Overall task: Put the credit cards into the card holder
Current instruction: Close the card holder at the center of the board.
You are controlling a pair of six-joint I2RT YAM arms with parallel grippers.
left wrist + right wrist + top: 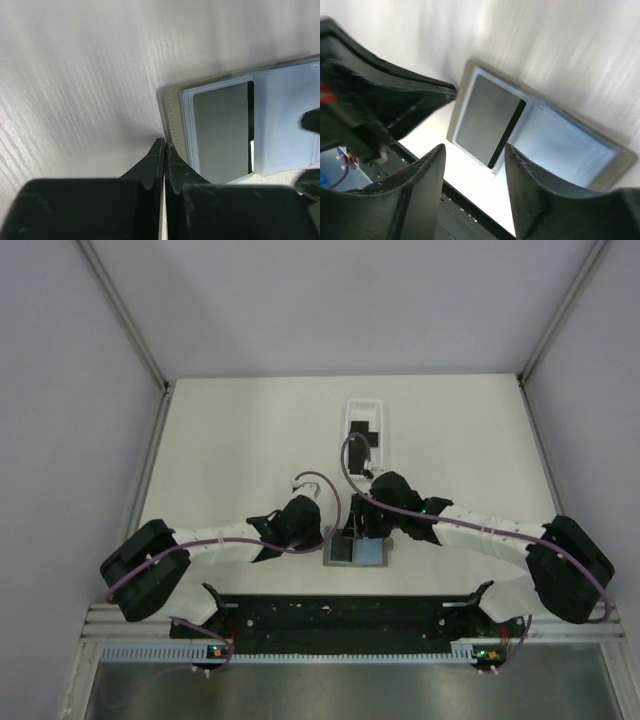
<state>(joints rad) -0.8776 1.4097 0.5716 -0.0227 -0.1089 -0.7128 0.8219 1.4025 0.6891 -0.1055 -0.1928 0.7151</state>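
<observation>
- Grey, stitched cover frames the card holder (555, 140), which lies open and flat on the white wood-grain table (75, 75), directly beneath the right gripper (475, 150).
- Right gripper hangs over the holder with its two black fingers (420, 190) set wide apart and nothing between them.
- Through that gap shows one half of the holder, where a dark credit card (487, 120) lies in a clear sleeve.
- Past that gripper's other finger, the holder's second half shows only pale blue sleeves (285, 120).
- Left gripper (163, 147) sits low over the table with its fingers pressed together, no gap and nothing caught between them.
- Its tips are right at the holder's outer edge, just beside the stitched border on the card-filled half. I cannot tell whether they actually touch it.
- Seen from above, the two grippers close in on the holder from opposite sides. The left one is at the dark half, and the right one reaches over the middle.
- Beyond the right gripper, well apart from the holder and farther out on the table, stands a white translucent tray (352, 410).
- More black credit cards (365, 432) lie in that tray, overlapping one another. I cannot make out how many there are.
</observation>
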